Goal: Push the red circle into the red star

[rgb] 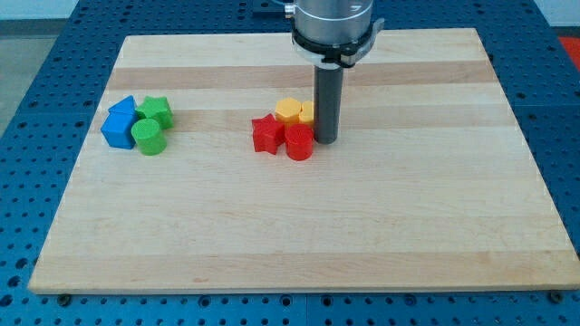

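Note:
The red circle (299,143) sits near the middle of the wooden board, touching the red star (266,134) on its left. My tip (325,140) stands right against the red circle's right side. Two yellow blocks sit just behind them: one (288,111) clearly seen, the other (308,112) partly hidden by the rod.
At the view's left is a cluster: a blue block (118,130), a blue triangle-like block (124,107), a green star-like block (156,110) and a green circle (148,137). The wooden board (362,226) lies on a blue perforated table.

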